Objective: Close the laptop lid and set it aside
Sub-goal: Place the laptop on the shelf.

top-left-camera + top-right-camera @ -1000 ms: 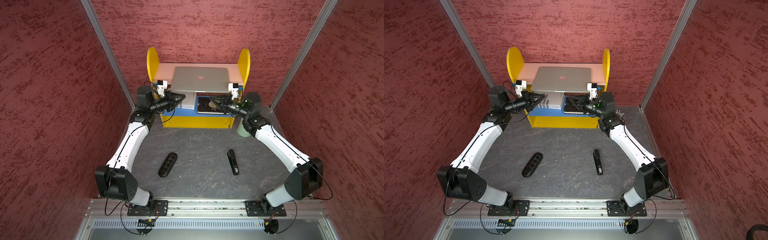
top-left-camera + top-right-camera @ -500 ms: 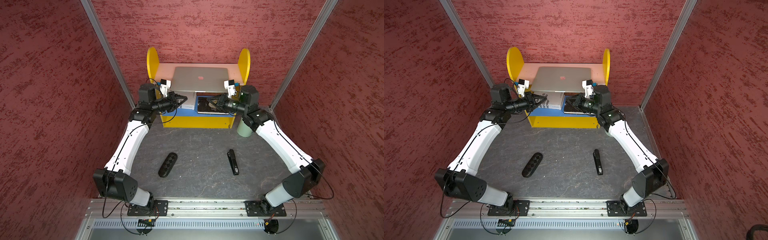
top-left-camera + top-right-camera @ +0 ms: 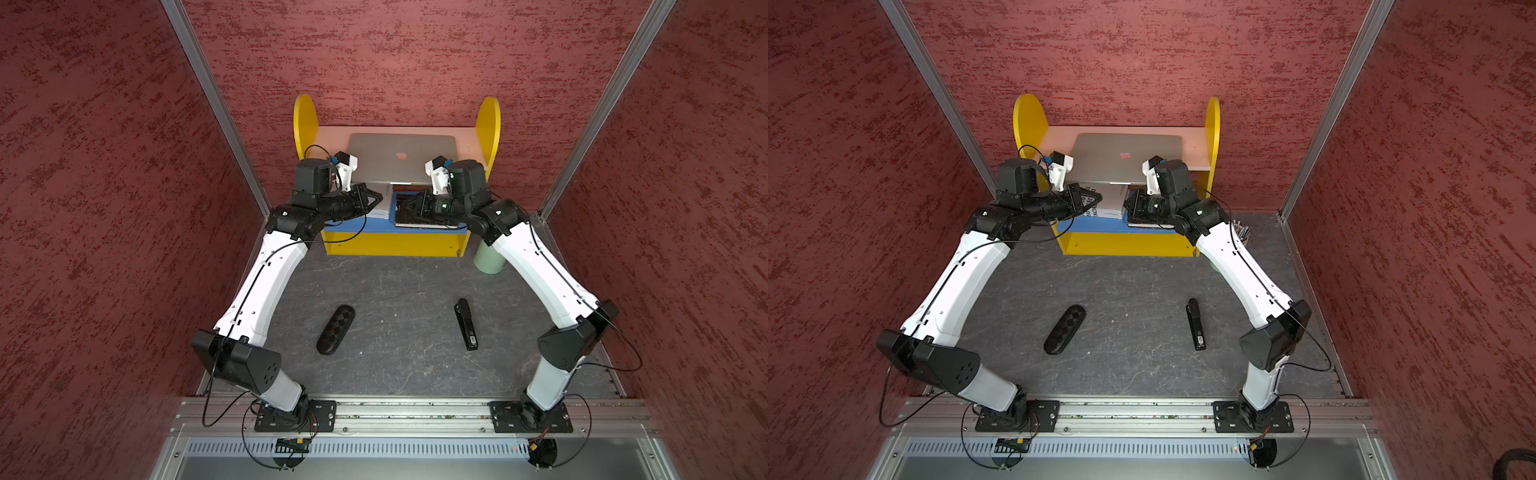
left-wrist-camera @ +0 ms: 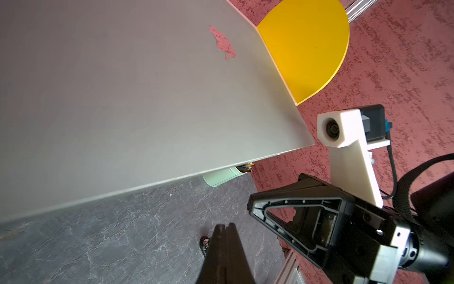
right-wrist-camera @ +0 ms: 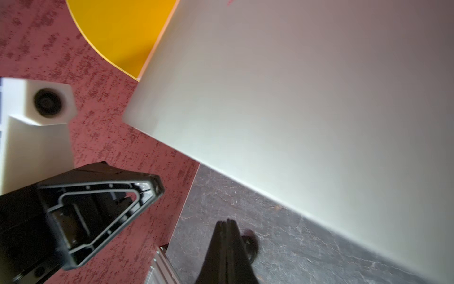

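Looking down into a booth walled with mottled red panels point(image 3: 83, 208), cornered by aluminium posts point(image 3: 216, 108) and floored with a dark grey, slate-veined tabletop point(image 3: 395, 286). Against the back wall, a yellow shelf unit point(image 3: 395, 248) with rounded end boards, carrying the laptop point(image 3: 401, 160) on its pale upper shelf, the laptop lid point(image 3: 1125, 158) shut flat with the apple logo up and the front edge jutting out over the blue lower shelf. Below it, a white book point(image 3: 1109, 199) beside a black book point(image 3: 415, 221). Flanking the laptop's front corners, the left gripper point(image 4: 224, 227) and the right gripper point(image 5: 227, 222), both clenched tight on nothing, tips turned toward each other and clear of the silver panel in both wrist views. Just beside the unit's right end, a mint-green cup point(image 3: 489, 262) of pens. Out on the open slate, well apart, a black chequered case point(image 3: 336, 330) and a slim black device point(image 3: 466, 325). Along the near edge, a bolted aluminium rail point(image 3: 415, 417) bearing both arm bases.
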